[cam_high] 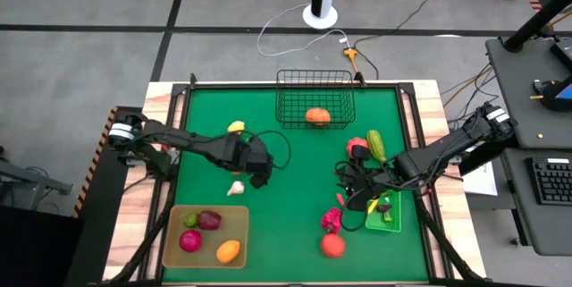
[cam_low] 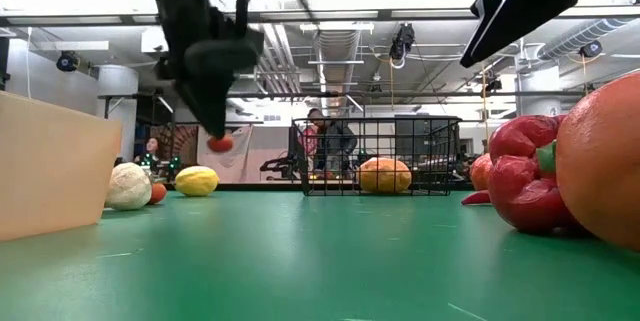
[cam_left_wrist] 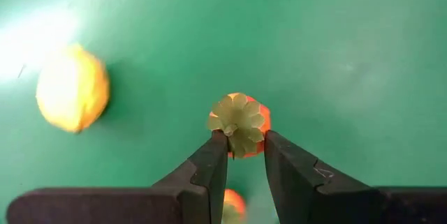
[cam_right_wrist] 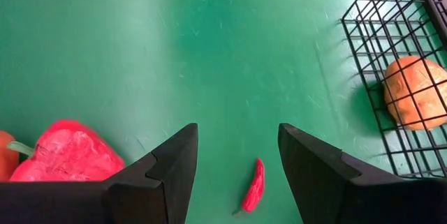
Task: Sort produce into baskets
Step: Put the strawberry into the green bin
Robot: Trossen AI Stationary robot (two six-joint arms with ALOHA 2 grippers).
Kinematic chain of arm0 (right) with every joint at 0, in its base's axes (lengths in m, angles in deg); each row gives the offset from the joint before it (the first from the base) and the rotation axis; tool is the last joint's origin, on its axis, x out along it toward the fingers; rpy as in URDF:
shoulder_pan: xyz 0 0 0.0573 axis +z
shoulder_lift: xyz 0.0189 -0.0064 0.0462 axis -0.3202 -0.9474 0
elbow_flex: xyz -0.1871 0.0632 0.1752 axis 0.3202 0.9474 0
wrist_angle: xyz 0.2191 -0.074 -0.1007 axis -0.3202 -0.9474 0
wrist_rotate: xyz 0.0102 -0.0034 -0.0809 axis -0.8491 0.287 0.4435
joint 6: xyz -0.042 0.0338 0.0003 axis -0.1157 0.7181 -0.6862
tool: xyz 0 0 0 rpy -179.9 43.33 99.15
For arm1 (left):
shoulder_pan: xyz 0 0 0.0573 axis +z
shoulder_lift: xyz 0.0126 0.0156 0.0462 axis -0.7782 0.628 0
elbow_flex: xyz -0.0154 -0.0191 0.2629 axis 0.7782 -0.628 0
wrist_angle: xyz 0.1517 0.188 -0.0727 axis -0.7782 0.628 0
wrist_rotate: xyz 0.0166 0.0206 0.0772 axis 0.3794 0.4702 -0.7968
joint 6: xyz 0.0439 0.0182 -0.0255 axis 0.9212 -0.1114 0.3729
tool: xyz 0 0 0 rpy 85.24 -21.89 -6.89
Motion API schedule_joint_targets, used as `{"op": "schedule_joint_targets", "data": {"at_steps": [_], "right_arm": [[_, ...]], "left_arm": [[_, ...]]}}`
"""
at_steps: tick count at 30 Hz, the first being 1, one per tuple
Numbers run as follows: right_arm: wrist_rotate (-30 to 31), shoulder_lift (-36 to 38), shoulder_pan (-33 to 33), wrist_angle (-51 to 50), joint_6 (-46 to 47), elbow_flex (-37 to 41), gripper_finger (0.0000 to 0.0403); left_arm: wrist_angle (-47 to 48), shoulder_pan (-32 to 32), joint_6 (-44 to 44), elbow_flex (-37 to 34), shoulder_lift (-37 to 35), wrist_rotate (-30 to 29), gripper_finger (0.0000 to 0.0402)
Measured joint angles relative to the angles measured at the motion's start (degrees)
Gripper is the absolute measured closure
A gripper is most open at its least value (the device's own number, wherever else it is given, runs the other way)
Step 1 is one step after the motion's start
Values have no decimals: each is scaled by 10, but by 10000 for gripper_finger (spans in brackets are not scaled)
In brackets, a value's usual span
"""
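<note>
One small red-orange fruit (cam_left_wrist: pixel 241 123) with a pale leafy cap is sitting pinched in the left claw (cam_left_wrist: pixel 244 155), lifted above the green surface (cam_high: pixel 295 162) near its middle, probably so it clears the other pieces on its way to a basket. The left arm is reaching inward, wrist pointing down. The right claw (cam_right_wrist: pixel 237 165) is hanging open above a red chilli (cam_right_wrist: pixel 254 185), beside the wire basket (cam_high: pixel 315 99).

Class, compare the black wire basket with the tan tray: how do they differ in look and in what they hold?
The wire basket has open black mesh walls; the tan tray is solid and shallow. The basket holds one orange piece; the tray holds four: green, dark red, pink and orange. The basket sits at the table's far edge, the tray at the near left corner. Both are rectangular and rest on the green mat.
</note>
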Motion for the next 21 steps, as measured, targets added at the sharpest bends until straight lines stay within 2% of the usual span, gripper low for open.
{"op": "schedule_joint_targets", "data": {"at_steps": [6,11,16,21], "right_arm": [[0,0,0,5,-1,0,211],[0,0,0,41,-15,1,211],[1,-1,7,187,-97,22,211],[1,-10,23,358,-221,69,211]], "left_arm": [[-20,-63,117,47,0,-1,325],[-106,-107,226,72,-1,-42,325],[-227,-127,320,72,-1,-43,325],[-309,-127,341,61,-1,-22,325]]}}
